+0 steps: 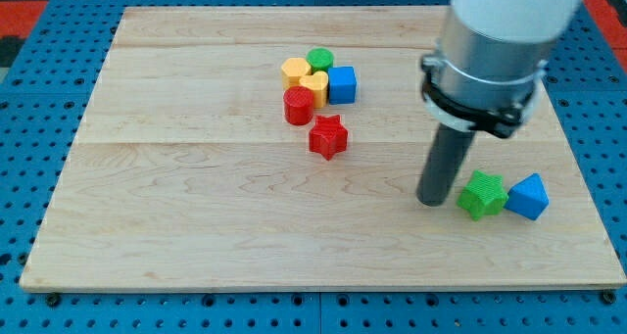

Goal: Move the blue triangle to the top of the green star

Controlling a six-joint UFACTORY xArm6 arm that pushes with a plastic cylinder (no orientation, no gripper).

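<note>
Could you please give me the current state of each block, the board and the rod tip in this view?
blue triangle: flat on the board, touching the green star's right side, not above it.
green star: flat, between my tip and the blue triangle.
my tip: down at the board, just left of the green star.
red star: alone, below the cluster.
red cylinder, yellow blocks, green cylinder, blue cube: clustered together.
board: level.

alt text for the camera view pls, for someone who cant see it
My tip rests on a wooden board just left of a green star, which touches a blue triangle on its right. Toward the view's top centre sits a cluster: yellow blocks, a green cylinder, a blue cube, a red cylinder and a red star.
</note>
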